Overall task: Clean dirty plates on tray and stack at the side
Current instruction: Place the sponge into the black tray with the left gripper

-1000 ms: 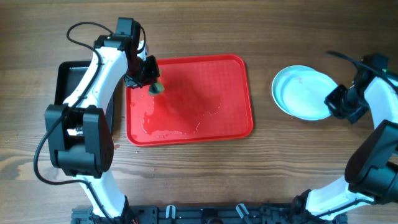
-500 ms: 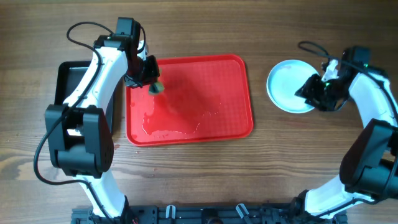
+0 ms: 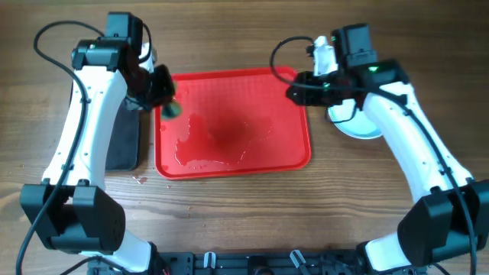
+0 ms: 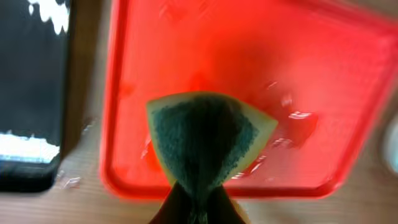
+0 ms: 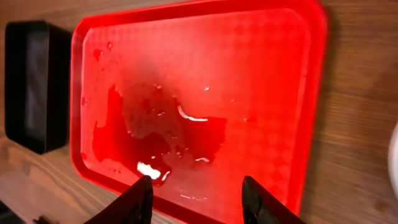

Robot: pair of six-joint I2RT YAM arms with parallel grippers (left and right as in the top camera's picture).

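Swung over from the round pale plates (image 3: pixel 350 124), which lie on the wooden table (image 3: pixel 229 214) just right of the tray (image 3: pixel 286 149), the right gripper (image 3: pixel 293 93) hovers spread and empty above that glossy, wet red rectangle's far corner, while the left gripper (image 3: pixel 168 107) pinches a folded green-faced yellow sponge (image 4: pixel 202 137) at its left rim.

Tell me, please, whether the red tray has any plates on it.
Empty of plates: the tray holds only a wet film; the plates sit beside it.
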